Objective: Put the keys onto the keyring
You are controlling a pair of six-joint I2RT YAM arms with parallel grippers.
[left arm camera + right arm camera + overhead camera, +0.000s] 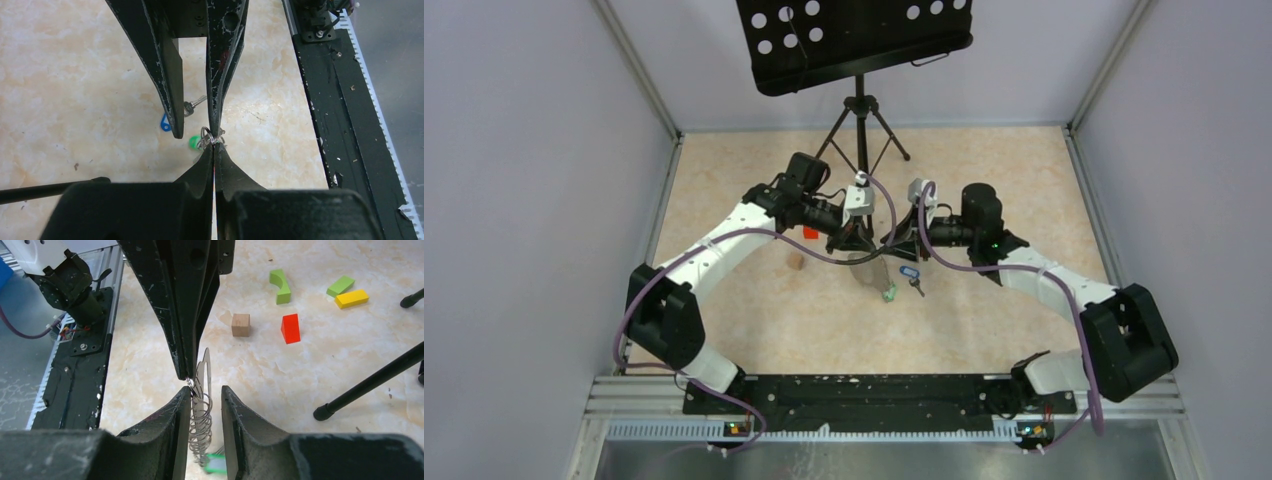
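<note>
My left gripper (pixel 864 243) (pixel 215 146) is shut on a small metal ring at the top of the keyring's chain (pixel 200 415). The chain of rings hangs down between the parted fingers of my right gripper (pixel 899 243) (pixel 206 392), which is open around it. The keyring's thin grey loop (pixel 205 367) shows edge-on behind the chain. The green-tagged key (pixel 217 463) (pixel 194 143) (pixel 889 293) sits at the chain's lower end; I cannot tell whether it is attached. The blue-tagged key (pixel 910 275) (pixel 164 122) lies loose on the table below the grippers.
A black music stand (pixel 854 35) on tripod legs (pixel 370 382) stands behind the grippers. A wooden cube (pixel 240 324), a red block (pixel 290 328), two green blocks (pixel 280 286) and a yellow block (pixel 352 298) lie to the left. The black base rail (pixel 340 100) runs along the near edge.
</note>
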